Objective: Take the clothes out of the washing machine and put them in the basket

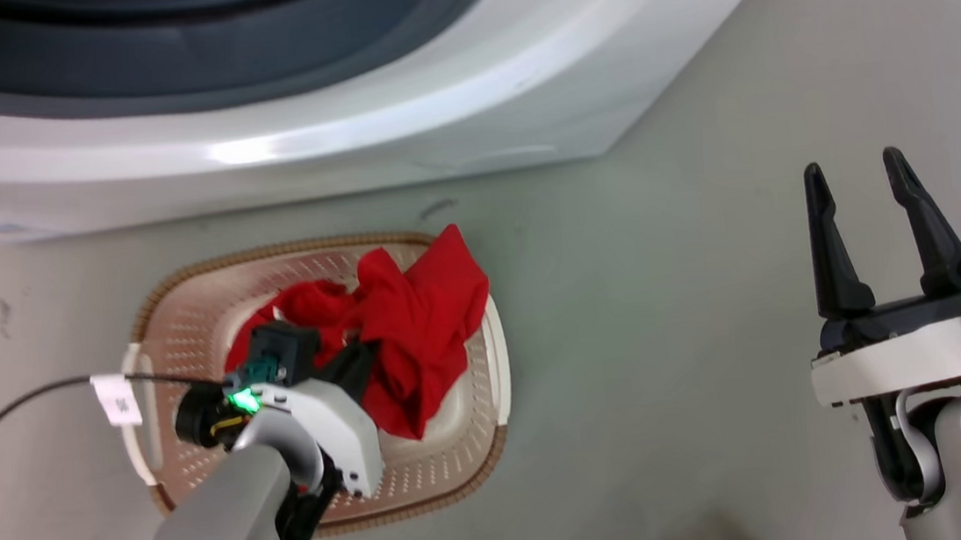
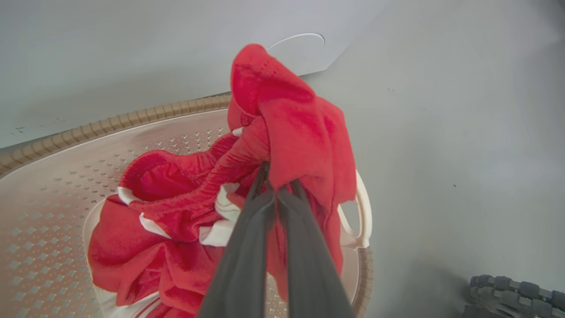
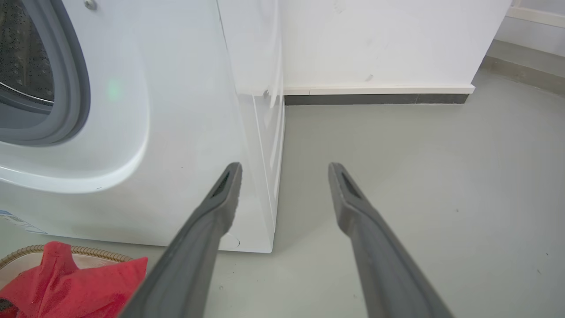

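- Basket (image 1: pixel 465 474) is sitting on the floor (image 1: pixel 667 287) right in front of the washing machine (image 1: pixel 344 133) in the head view, yeah? What's the left gripper (image 1: pixel 351 366) doing over it?
- It's reaching down into it. The clothes (image 1: pixel 419 320) are piling up against the basket's right side, one corner flopping over the rim. The right gripper (image 1: pixel 852 165) is idling well off to the right, fingers spread wide, holding nothing. So the left arm is clearly the nearer one.
- And the left wrist view, is it actually gripping?
- Looking like it. The fingers (image 2: pixel 247 247) are running almost together and the tips are disappearing into a red fold, so I'm calling that pinched on the clothes. The fabric is peaking up past the tips and the rest is bunching lower left inside the basket, with bare floor lying just past the handle (image 2: pixel 359 221) on the right. I'm guessing a release is coming, and it's hinging on that: the held fold is hanging near the rim, so it's needing to drop inward, not outward.
- Right wrist view?
- Its fingers (image 3: pixel 198 247) are pointing at the washing machine's corner, wide apart. The drum opening (image 3: pixel 26 66) is sitting up left, and the clothes and basket are peeking in at lower left
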